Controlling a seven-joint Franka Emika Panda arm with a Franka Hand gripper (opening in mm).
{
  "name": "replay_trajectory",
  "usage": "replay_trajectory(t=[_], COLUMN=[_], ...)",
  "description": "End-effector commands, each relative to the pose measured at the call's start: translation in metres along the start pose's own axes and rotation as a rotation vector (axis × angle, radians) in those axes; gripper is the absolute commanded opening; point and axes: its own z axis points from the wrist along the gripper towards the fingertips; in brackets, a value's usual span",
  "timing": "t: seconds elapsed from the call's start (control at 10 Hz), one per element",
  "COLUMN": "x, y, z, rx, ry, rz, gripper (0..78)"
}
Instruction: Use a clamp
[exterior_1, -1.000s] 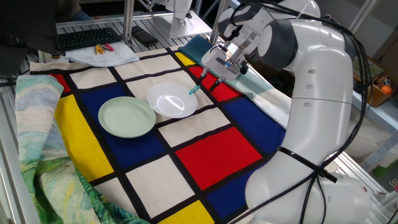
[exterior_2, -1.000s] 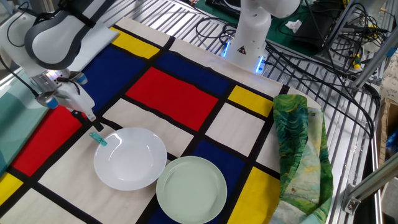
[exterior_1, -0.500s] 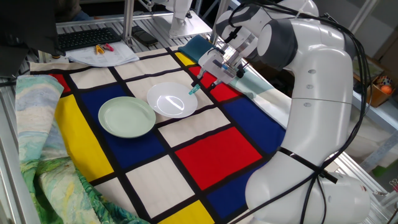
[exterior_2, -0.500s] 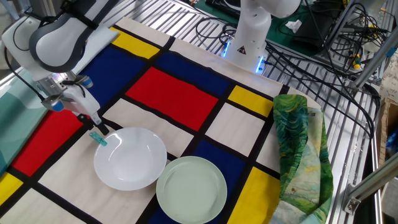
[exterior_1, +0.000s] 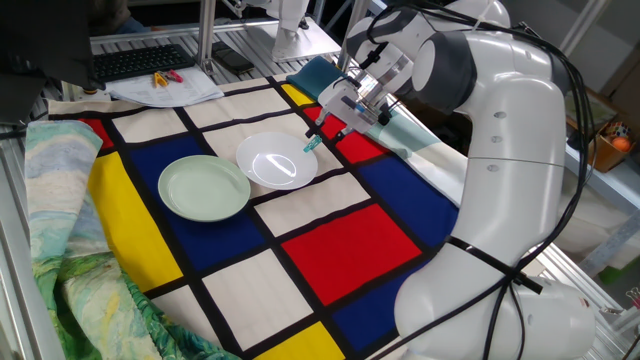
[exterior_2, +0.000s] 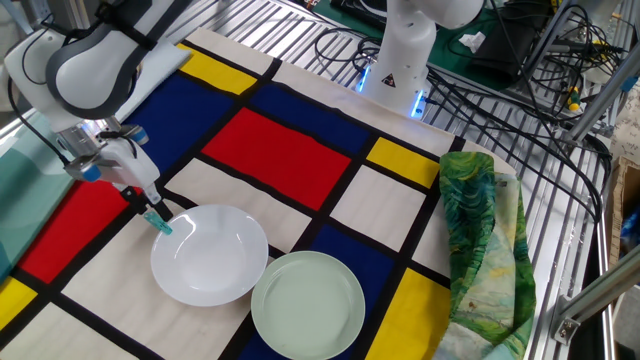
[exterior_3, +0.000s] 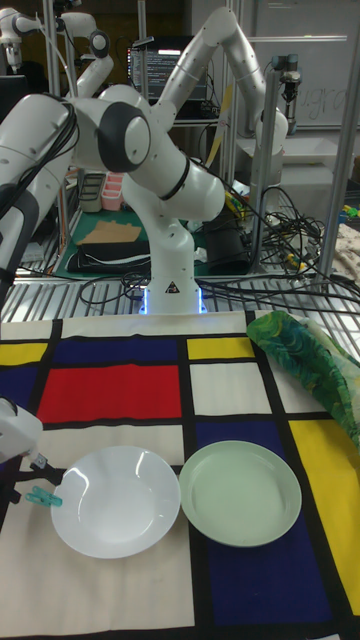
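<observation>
The jaws sit open at one end of the clamp (exterior_2: 158, 222); the gripper (exterior_2: 146, 208) hangs low, tilted. Beyond the tips, the teal clip touches the rim of the white plate (exterior_2: 209, 254). Past it sits the pale green plate (exterior_2: 307, 304).

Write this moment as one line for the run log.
tool: at clamp, jaws open | clamp: at white plate rim | green plate: beside, untouched

Clamp (exterior_1: 312, 145): 1 small teal-green plastic clip, slim. Sits clipped on the rim of the white plate (exterior_1: 277, 160). End effector (exterior_1: 324, 132) fingertips at its outer end.
</observation>
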Motion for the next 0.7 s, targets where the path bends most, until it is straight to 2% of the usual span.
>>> replay_trajectory(t=[0.1, 0.3, 0.4, 0.7], x=[-0.0034, -0.0035, -0.0035, -0.0035], y=[-0.0005, -0.0035, -0.0035, -0.0035], z=[0.0002, 0.0047, 0.0047, 0.0047], rx=[0.000, -0.005, -0.005, -0.005], ry=[-0.002, -0.004, -0.004, -0.004], rz=[-0.016, -0.032, -0.032, -0.032], gripper=[77.4, 77.4, 1.1, 1.1])
